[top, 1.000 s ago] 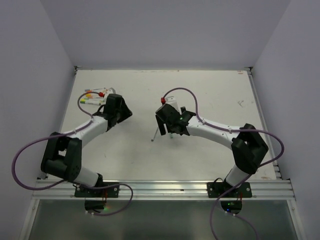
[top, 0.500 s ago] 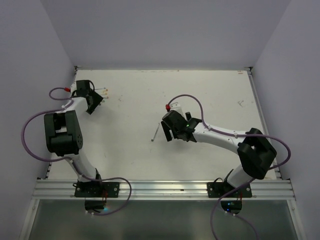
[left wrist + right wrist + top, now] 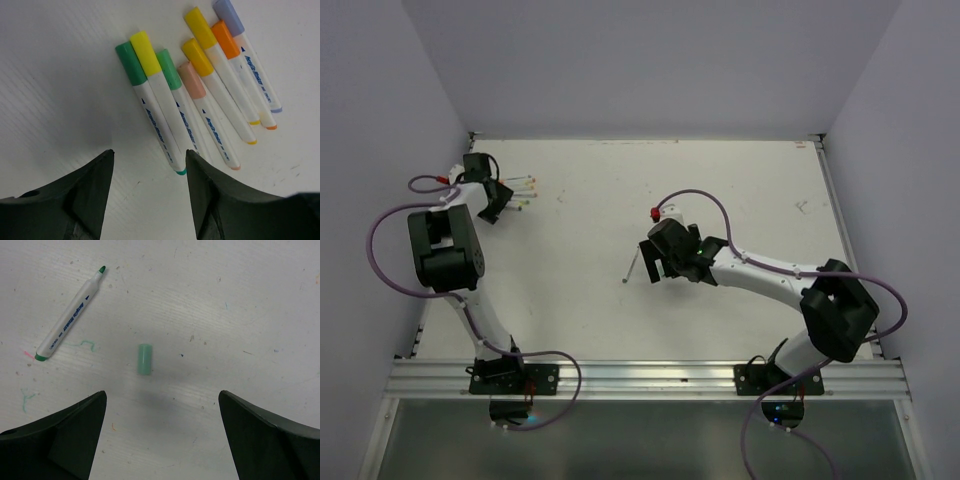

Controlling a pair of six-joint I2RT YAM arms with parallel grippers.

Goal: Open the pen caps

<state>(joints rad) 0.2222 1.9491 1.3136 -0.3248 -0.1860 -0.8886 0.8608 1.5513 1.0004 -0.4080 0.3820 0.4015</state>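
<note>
The white desk (image 3: 750,190) is boxed in by plain walls on the left, back and right. A broad stretch of bare surface runs between the two arms and on to the upper right. The left arm reaches into the upper left corner of the overhead view, close to the left wall (image 3: 380,140) and the desk's left edge, so room there is tight.

The left gripper (image 3: 149,156) has its jaws partly apart with nothing between them. Just beyond its fingertips, higher in the wrist view, lie the capped pens (image 3: 195,82). There are eight, side by side, with caps of green, yellow, green, peach, yellow, yellow, orange and pale blue pointing to the upper left. The end of a green one lies just above the gap.

Near the desk's centre the right gripper (image 3: 162,396) is spread wide and holds nothing. The green cap (image 3: 144,359) lies alone just above the gap. The uncapped green pen (image 3: 70,315) lies tilted at the upper left, apart from both.
</note>
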